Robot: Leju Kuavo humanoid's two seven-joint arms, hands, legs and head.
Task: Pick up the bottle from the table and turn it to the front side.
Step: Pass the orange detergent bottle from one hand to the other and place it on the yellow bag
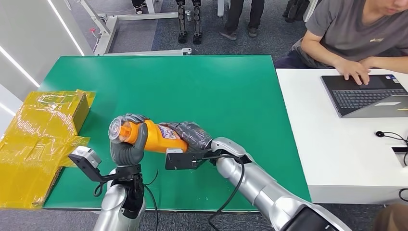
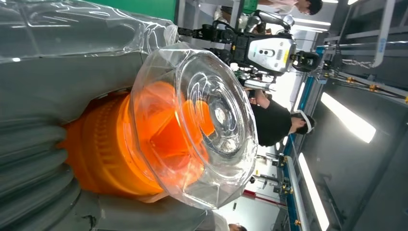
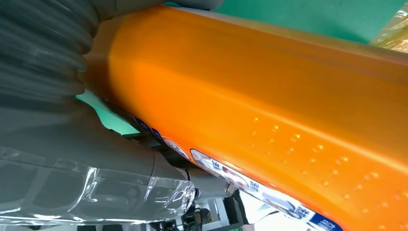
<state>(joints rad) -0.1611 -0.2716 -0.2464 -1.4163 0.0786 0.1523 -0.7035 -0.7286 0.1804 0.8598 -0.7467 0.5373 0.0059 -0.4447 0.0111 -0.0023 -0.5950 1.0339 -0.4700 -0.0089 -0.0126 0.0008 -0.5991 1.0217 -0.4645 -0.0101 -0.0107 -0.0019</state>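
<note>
Both robot hands grip orange bottle (image 1: pixel 156 137) above green table (image 1: pixel 216 91): left robot hand (image 1: pixel 129 142) at cap, right robot hand (image 1: pixel 192 135) at base.

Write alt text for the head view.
Both robot hands hold an orange bottle sideways above a green table: left hand at its clear cap, right hand at its base. A person types on a laptop nearby.
</note>
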